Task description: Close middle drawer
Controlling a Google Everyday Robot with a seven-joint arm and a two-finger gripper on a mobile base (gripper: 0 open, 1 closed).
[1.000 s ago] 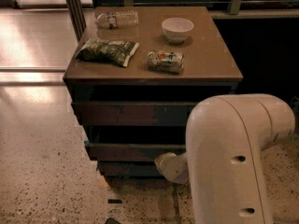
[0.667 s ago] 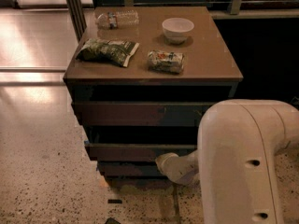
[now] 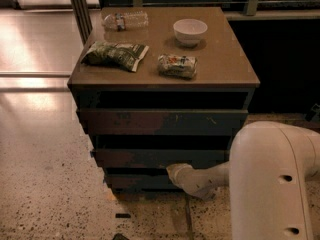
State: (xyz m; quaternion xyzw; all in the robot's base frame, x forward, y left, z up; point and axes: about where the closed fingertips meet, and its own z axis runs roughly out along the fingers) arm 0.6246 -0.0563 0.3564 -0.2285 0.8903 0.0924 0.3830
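The cabinet [image 3: 160, 81] has three dark drawer fronts stacked under its brown top. The middle drawer [image 3: 150, 158] is the wide dark front second from the top, with a dark gap above it; its inner floor is not visible. Above it is the like front with pale scratches [image 3: 165, 121], and below it the narrower recessed front [image 3: 135, 181]. My gripper [image 3: 175, 173] is the pale end of my white arm [image 3: 272, 179]. It sits low at the cabinet's front, just under the middle drawer's lower edge, right of centre.
On the cabinet top lie a water bottle [image 3: 125, 20], a white bowl [image 3: 190, 31], a green snack bag [image 3: 115, 55] and a small packet [image 3: 177, 65]. A dark post [image 3: 80, 6] stands at the back left. Speckled floor [image 3: 45, 174] lies to the left and front.
My arm's large white body has shifted to the right and lower in view. The gripper has stayed at about the same spot by the middle drawer's lower edge.
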